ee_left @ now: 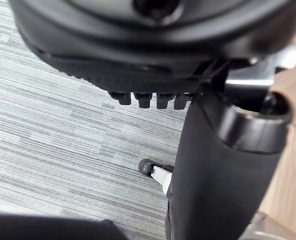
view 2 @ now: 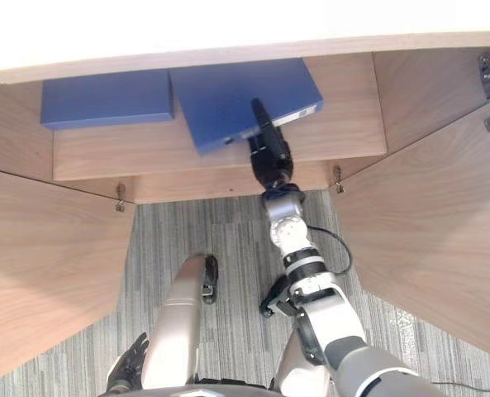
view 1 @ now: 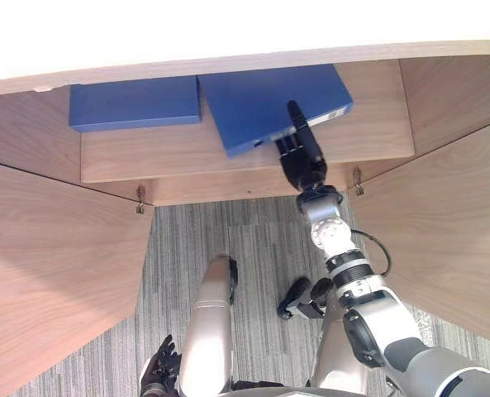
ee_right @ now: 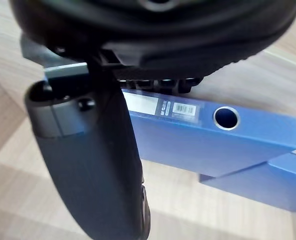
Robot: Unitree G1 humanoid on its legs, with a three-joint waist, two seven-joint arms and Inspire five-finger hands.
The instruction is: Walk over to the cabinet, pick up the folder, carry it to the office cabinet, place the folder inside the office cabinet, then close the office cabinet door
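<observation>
A blue folder (view 1: 261, 103) lies slanted on the wooden shelf (view 1: 178, 153) of the open cabinet, its labelled spine (ee_right: 212, 140) turned toward me and lifted slightly off the board. My right hand (view 1: 302, 161) reaches into the cabinet at that spine. Its thumb (view 1: 295, 117) lies on top of the cover and its fingers (ee_right: 157, 85) meet the spine's edge, so it pinches the folder. My left hand (view 1: 158, 372) hangs low beside me over the carpet, fingers relaxed and empty.
A second blue folder (view 1: 133, 103) lies flat on the same shelf, just left of the held one. Both cabinet doors stand swung wide, the left door (view 1: 54, 273) and the right door (view 1: 443, 223). The cabinet's top board (view 1: 228, 62) overhangs the shelf.
</observation>
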